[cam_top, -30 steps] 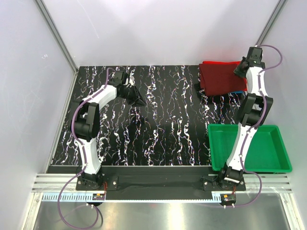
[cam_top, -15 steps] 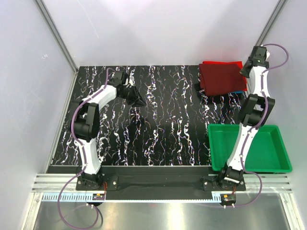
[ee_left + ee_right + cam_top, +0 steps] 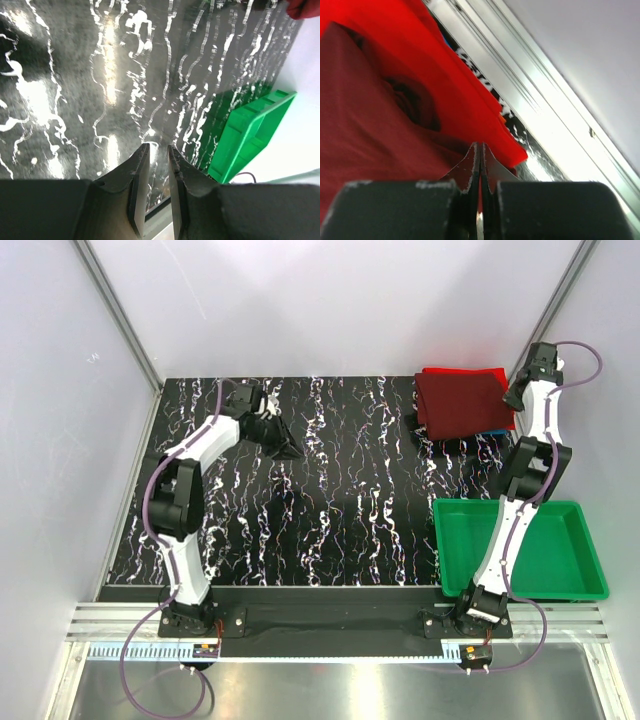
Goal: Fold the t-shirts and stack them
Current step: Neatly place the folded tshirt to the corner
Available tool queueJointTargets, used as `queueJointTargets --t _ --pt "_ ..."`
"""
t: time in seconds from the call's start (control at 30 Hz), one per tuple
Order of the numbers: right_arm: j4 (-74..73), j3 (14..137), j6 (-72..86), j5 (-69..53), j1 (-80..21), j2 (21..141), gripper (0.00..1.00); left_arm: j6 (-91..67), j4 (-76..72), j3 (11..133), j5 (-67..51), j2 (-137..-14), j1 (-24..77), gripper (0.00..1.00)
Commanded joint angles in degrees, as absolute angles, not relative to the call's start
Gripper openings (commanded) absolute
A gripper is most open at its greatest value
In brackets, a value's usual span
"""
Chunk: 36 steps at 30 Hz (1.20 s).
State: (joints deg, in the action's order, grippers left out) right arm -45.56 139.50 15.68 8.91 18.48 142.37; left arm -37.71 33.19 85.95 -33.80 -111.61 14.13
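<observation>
**Right end effector** (image 3: 479, 146): the fingers are being held pressed together, with no cloth seen between them, at the right side of the stack of t-shirts in the far right corner of the table (image 3: 350, 490). The dark maroon shirt (image 3: 365, 130) is being carried on top, folded, with a loose hollow in its cloth just ahead of the fingertips. The bright red shirt (image 3: 445, 75) is being shown beneath it, jutting toward the back rail. The blue shirt (image 3: 497, 430) is being shown only as a thin edge at the bottom.

**Left end effector** (image 3: 157, 146): the fingers are being held a narrow slit apart, empty, over bare table well apart from the stack. The green tray (image 3: 250, 135) is being seen beyond them.

**Hazards, as judged from this pose:**
- If the closed tips are swept sideways while low, the maroon fold could be snagged at the hollow and pulled open.
- A push toward the rail could slide the stack askew or over the table's edge, since little margin is being left there.
- With the right arm being stretched far out, fine correction may be poor.

Whether the tips are touching the cloth cannot be told.
</observation>
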Motion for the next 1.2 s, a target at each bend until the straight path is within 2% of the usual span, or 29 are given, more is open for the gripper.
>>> queueJointTargets --t 0.0,0.23,0.37,0.4,0.43,0.5,0.53,0.57,0.6,0.63,0.73,0.77,0.83,0.87,0.9,1.0,1.17 --pt "-49.1 139.5 18.4 12.4 18.3 136.0 0.02 -36.7 32.9 86.5 -33.9 -105.0 13.8 0.26" --pt "-59.8 139.6 21.4 12.1 16.7 127.0 0.07 -36.3 31.2 83.8 -33.6 -97.8 13.7 0.26" --pt "-62.7 134.8 23.4 5.8 12.8 118.1 0.18 -35.4 30.8 83.5 -32.1 -92.2 13.6 0.27" --pt "-61.4 130.4 24.3 3.6 11.9 115.7 0.21 -35.4 30.4 83.1 -31.8 -91.0 13.6 0.27" --pt "-60.7 128.3 24.3 1.7 10.8 113.5 0.32 -35.8 30.0 82.5 -31.5 -89.7 13.6 0.27" --pt "-60.2 123.6 26.0 0.2 7.8 107.3 0.41 -36.4 29.6 81.3 -30.3 -85.4 13.6 0.27" --pt "-59.8 121.8 26.7 -2.1 7.1 103.2 0.54 -36.8 29.5 81.0 -29.9 -83.8 13.6 0.28" --pt "-58.4 120.2 27.2 -6.4 6.2 101.3 0.62 -36.9 29.3 80.7 -29.6 -80.9 13.6 0.28" --pt "-57.8 116.7 28.0 -7.8 4.6 99.3 0.77 -36.7 29.6 80.8 -28.7 -79.4 13.6 0.29" --pt "-56.9 114.9 28.5 -9.5 3.8 97.3 1.0 -36.2 30.4 81.1 -27.7 -78.1 13.6 0.3" --pt "-53.7 107.3 30.5 -18.2 2.6 87.8 1.0 -36.2 31.8 79.9 -24.9 -72.5 13.6 0.37" --pt "-53.2 105.7 30.9 -21.4 2.5 85.8 1.0 -36.1 32.0 79.6 -24.6 -71.3 13.6 0.43" --pt "-52.2 102.7 30.5 -23.4 2.5 79.9 1.0 -35.3 32.9 80.9 -25.1 -69.4 13.6 0.64" --pt "-53.7 102.4 29.9 -23.5 2.3 78.3 1.0 -35.1 33.6 81.5 -25.6 -68.9 13.6 0.79" --pt "-55.5 104.0 29.5 -22.2 1.8 77.2 1.0 -35.0 34.1 82.7 -25.8 -67.9 13.6 0.99" --pt "-59.2 105.7 30.8 -22.8 1.4 73.5 1.0 -33.7 35.2 84.7 -26.4 -65.1 13.6 0.99" --pt "-62.1 105.1 32.0 -22.5 1.4 68.5 1.0 -33.7 26.6 81.4 -29.8 -57.7 13.7 0.99"
